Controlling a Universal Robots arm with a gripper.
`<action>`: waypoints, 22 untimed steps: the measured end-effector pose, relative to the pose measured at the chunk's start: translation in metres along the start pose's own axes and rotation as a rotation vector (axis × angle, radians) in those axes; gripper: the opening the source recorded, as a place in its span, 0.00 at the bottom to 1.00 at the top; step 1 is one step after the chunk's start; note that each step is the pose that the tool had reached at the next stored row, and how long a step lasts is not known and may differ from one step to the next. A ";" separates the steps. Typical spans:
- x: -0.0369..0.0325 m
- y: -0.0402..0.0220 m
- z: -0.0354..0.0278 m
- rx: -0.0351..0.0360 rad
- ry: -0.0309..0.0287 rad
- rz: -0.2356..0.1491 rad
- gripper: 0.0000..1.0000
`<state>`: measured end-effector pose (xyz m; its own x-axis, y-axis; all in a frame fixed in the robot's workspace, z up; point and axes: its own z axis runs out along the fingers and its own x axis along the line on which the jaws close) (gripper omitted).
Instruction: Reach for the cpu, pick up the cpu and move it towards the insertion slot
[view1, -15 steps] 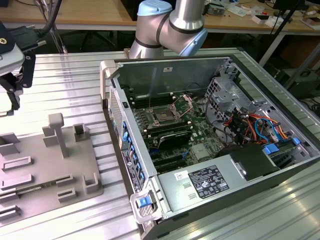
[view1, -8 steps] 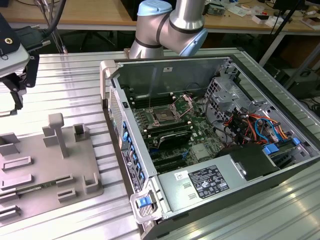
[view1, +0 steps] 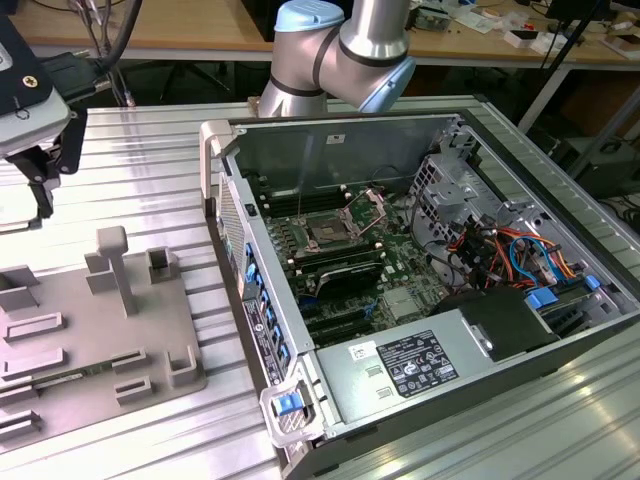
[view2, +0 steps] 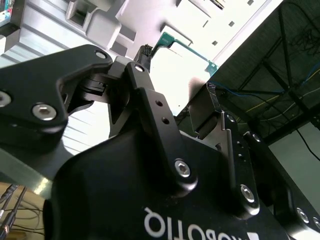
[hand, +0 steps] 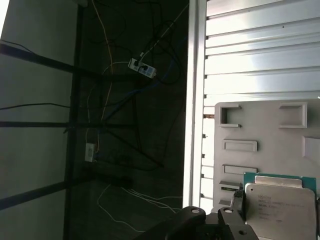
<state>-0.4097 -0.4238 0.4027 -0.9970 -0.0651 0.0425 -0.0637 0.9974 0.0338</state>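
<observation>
Black two-finger gripper (view1: 48, 185) hangs at upper left of the exterior view, above the grey plastic tray (view1: 100, 340). Jaws look clamped on the edges of the thin square silver-topped cpu (hand: 280, 210), probably so its faces stay untouched. Dark square insertion slot (view1: 328, 232) with silver frame sits mid-frame inside the open metal computer case (view1: 330, 140), well apart from the cpu, frame apparently lifted to receive it

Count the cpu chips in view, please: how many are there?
1. The cpu is held in the gripper's jaws, above the grey tray, in both wrist views. The insertion slot looks empty; more could be hidden elsewhere.
</observation>
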 end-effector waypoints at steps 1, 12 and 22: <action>-0.0007 -0.0001 0.0000 0.0000 -0.0001 0.000 0.55; -0.0068 -0.0004 -0.0003 0.0000 -0.0001 0.000 0.55; -0.0126 -0.0008 -0.0005 0.0000 -0.0001 0.000 0.55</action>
<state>-0.3970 -0.4238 0.4026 -0.9970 -0.0651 0.0424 -0.0637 0.9974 0.0338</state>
